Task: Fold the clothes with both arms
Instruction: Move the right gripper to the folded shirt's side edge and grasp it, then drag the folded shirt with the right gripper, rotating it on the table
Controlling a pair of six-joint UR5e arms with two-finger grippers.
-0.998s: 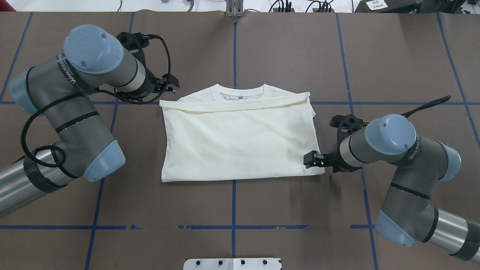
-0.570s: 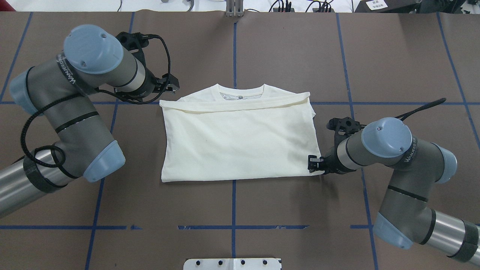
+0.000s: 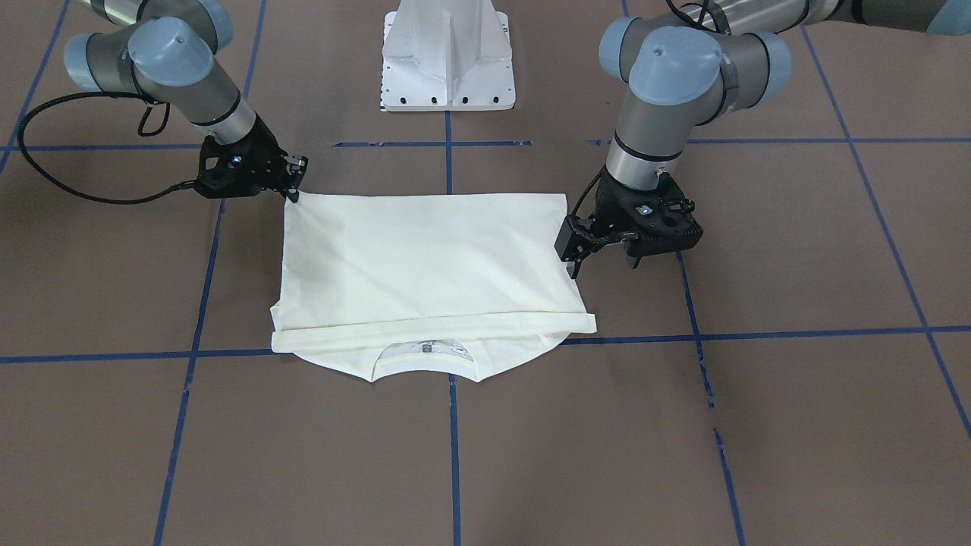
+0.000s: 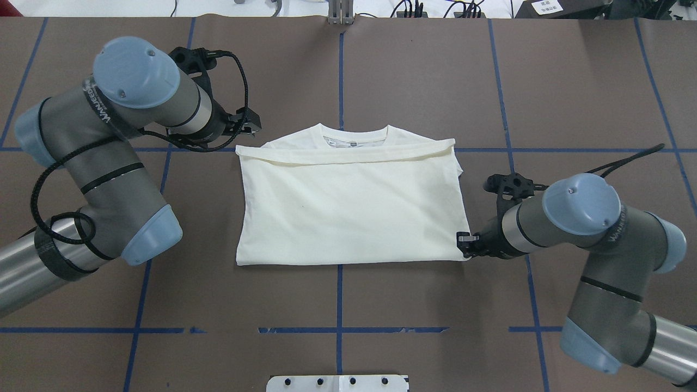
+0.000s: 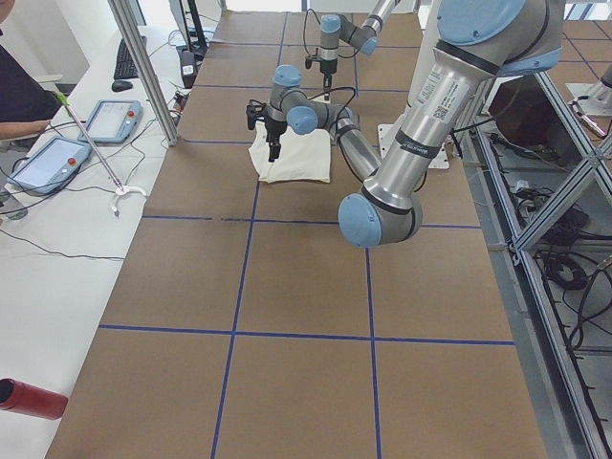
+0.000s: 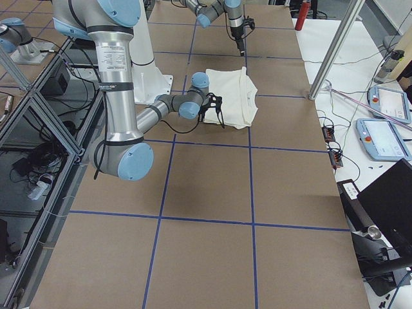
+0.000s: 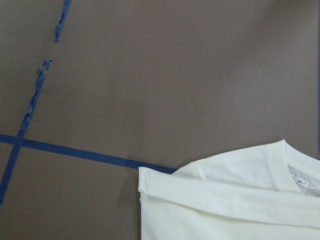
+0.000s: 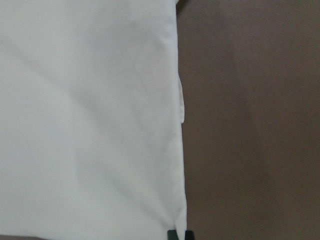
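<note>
Since the right gripper (image 4: pixel 462 245) looks pinched on the near corner of the shirt (image 4: pixel 348 212), which lies flat and half-folded at mid-table, I'd lift low and draw slowly so the layers don't slide. Its wrist points nearly straight down, reaching in from above. My left gripper (image 4: pixel 250 124) hangs just beside the far corner, apparently parted and empty.

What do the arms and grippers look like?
Left arm and right arm: grey tubular links, silver sections, light-blue joint caps, white lettering on a black band, black external cables. Left gripper and right gripper: black two-finger claws.
</note>
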